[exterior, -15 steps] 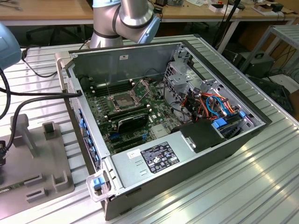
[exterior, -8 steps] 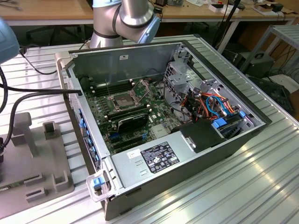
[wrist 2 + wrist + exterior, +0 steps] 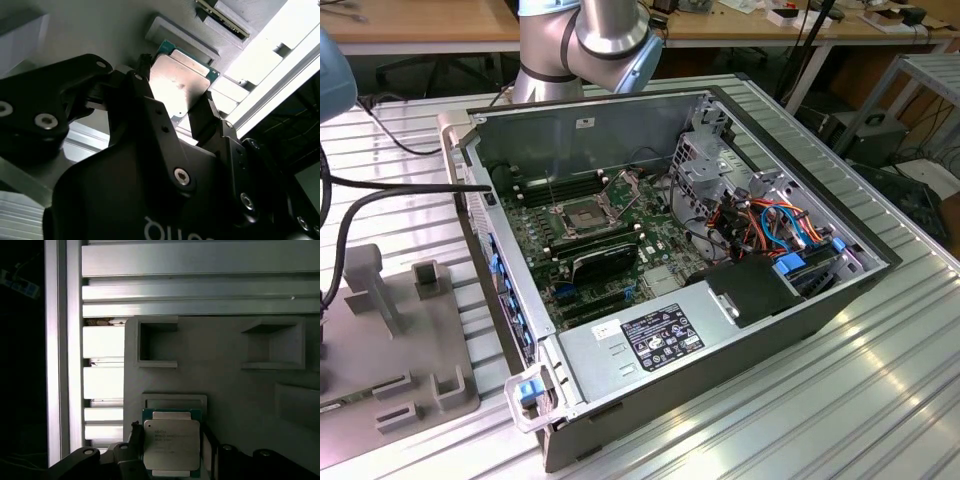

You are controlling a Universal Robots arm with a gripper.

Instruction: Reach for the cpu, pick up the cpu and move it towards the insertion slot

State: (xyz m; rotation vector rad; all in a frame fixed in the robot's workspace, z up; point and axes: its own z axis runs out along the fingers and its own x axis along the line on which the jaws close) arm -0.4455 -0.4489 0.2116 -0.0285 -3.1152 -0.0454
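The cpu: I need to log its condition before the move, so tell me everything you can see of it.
The small, thin, square cpu has a pale silvery metal lid with faint print, over a green board edge. It is held in the gripper at a raised frame of the grey moulded holder, which rests on the ribbed aluminium table. The black gripper flanks two opposite sides of it, closed on them.

Open computer case (image 3: 580,130) on ribbed table (image 3: 840,400). Tray (image 3: 420,335) beside the case, at the exterior view's left. Inside the case: socket (image 3: 582,215) mid-board, card (image 3: 605,262) just nearer the camera, power supply (image 3: 650,340) nearest, cables (image 3: 770,220) at the exterior view's right. First wrist view: cpu (image 3: 171,447) at the tray's raised frame (image 3: 174,399), gripper (image 3: 171,437) closed on two opposite edges.
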